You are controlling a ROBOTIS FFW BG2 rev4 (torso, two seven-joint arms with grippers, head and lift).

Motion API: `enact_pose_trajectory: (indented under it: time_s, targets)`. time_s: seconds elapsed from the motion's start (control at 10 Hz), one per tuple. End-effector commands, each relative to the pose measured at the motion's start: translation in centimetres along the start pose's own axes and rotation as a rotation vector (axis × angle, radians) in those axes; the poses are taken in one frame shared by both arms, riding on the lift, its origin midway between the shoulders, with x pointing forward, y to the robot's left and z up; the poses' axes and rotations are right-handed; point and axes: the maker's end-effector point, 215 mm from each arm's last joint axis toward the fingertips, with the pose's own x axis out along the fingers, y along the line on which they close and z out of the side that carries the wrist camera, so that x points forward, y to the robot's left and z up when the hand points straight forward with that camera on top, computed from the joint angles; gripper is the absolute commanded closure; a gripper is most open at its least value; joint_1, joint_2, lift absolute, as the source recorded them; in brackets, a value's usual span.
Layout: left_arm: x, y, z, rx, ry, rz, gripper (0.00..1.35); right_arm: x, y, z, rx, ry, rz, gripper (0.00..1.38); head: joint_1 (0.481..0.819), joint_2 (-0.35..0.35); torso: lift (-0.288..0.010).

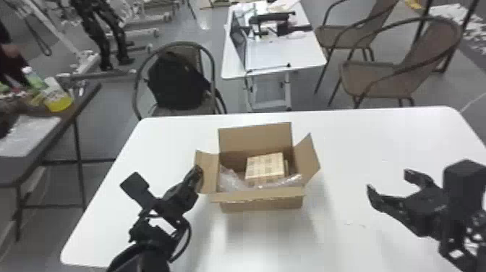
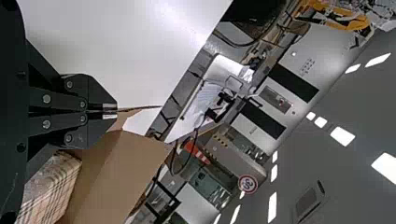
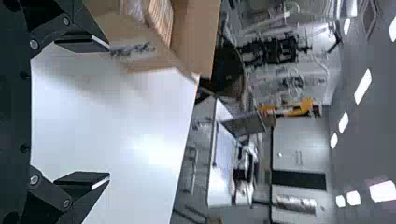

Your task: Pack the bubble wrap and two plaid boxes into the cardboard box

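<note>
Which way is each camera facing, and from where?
Head view: on the head, looking forward and down at the cardboard box; both grippers, left and right, show.
Left wrist view: on the left wrist, facing over the table into the room; closed fingers show.
Right wrist view: on the right wrist, likewise; parted fingers show.
Both wrist views share the box and plaid contents.

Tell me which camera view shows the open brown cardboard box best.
The head view: the cardboard box appears nearly whole, flaps spread, with a beige plaid box and clear bubble wrap inside. The left wrist view shows a flap and plaid contents, cut off; the right wrist view shows one side, flaps and some contents, cut off.
</note>
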Motion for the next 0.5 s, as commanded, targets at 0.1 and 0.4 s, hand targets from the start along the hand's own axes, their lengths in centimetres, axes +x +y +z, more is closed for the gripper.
enact_pose_trajectory:
  time_s: [0.1,0.4]
  targets:
    - [-1.6,2.6,1.6,0.019,-0.062,0.060,1.21,-8.9,-7.0,-5.5,0.006,-0.003,-0.255,0.30,0.695,0.122,-0.050]
    - [-6.6,12.1,11.2,0.140,-0.332,0.434,1.21,-10.4,-7.9,-6.4,0.036,0.007,-0.284,0.30,0.695,0.138,-0.050]
